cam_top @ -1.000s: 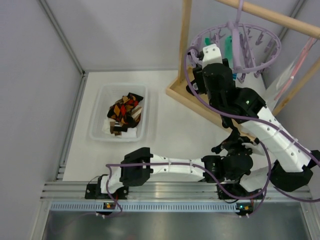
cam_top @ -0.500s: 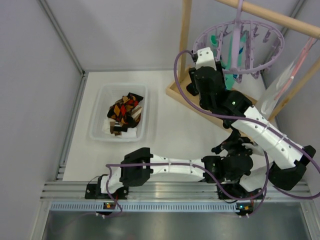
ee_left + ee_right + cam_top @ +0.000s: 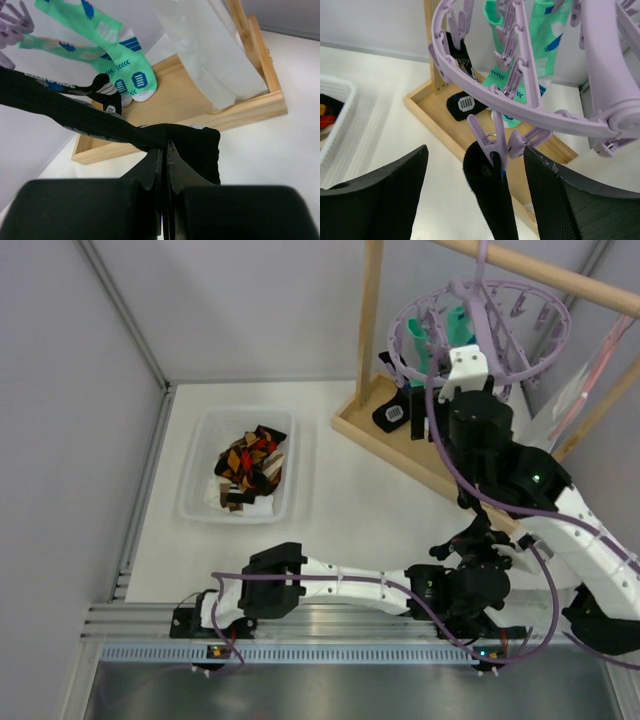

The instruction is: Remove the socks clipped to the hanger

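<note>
Straddling the black sock (image 3: 490, 205) with the right gripper (image 3: 476, 160), as seen in the right wrist view: fingers spread wide at the lower left and lower right of the frame, neither one touching the cloth, nothing held. Hangs straight down the middle of that frame from a lavender clip peg (image 3: 492, 145), long axis vertical, a little closer to the right-hand finger than to the left-hand one. Sits just above fingertip level, that peg's bite, on the rim of the hanger (image 3: 560, 122), a ring sweeping from the upper left across to the right edge. Closing line left to right, sock up and down: square to one another, so probably little re-aiming needed.

Shows two mint socks (image 3: 540, 50) farther back at the top of the frame, clipped as well, outside the span of the fingers.

Places the right arm at the upper right of the overhead view, close under the ring, clearly the nearer arm. Leaves the left gripper (image 3: 163, 150) low in that view, well apart from the hanger, jaws pressed together. Unclear from the left wrist view: any hold on the dark strip (image 3: 75, 112) crossing just past those tips, above the wooden base (image 3: 175, 95).

Looks like a reach completed and a pinch not yet made. Calls, by this reading, for closing just below the peg, then drawing downward along the sock's length.

Elsewhere, at the left of the overhead view: argyle socks (image 3: 250, 465) piled in a clear bin (image 3: 195, 455).
</note>
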You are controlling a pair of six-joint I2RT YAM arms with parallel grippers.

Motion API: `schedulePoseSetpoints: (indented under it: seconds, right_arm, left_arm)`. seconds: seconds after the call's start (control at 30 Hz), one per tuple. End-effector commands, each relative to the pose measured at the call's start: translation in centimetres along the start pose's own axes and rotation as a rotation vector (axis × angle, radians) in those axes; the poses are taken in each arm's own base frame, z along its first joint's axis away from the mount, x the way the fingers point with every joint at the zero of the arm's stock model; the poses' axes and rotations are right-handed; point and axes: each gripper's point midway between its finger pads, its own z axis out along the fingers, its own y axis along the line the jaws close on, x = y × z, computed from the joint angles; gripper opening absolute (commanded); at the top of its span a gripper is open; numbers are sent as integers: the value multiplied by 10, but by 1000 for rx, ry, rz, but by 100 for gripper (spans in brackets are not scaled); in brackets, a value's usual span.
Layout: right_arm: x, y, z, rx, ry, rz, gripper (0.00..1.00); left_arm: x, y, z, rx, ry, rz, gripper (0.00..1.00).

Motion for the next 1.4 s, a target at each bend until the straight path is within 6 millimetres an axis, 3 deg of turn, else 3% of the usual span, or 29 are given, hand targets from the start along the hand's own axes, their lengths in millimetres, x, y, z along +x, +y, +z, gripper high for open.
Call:
schedulePoseSetpoints:
  seconds: [0.0, 0.13, 0.33, 0.6, 0.87, 1.0, 1.23, 1.37]
  right_arm:
    - [-10, -17, -33, -89, -20, 85, 75]
    - [-8, -25, -47, -121, -7, 68, 75]
    - [-1, -30, -43, -113, 34, 7, 71]
    - [6, -49, -15, 6, 74, -67, 68]
    - [10, -47, 10, 86, 101, -128, 64]
    - [10, -62, 18, 204, 99, -158, 61]
    - [7, -66, 27, 268, 70, -165, 60]
    - [7, -66, 32, 290, 60, -177, 54]
  left_arm:
    - [-16, -14, -5, 42, -47, -25, 0]
    - [-31, -19, -1, 49, -74, -47, 0]
    - [-38, -29, 5, 56, -93, -52, 0]
    - [-43, -29, 6, 56, -102, -46, 0]
    - [-43, -28, 6, 54, -101, -40, 0]
    - [-43, -29, 5, 58, -102, -40, 0]
    - [-44, -30, 5, 67, -108, -47, 0]
    - [-45, -30, 5, 68, -109, -53, 0]
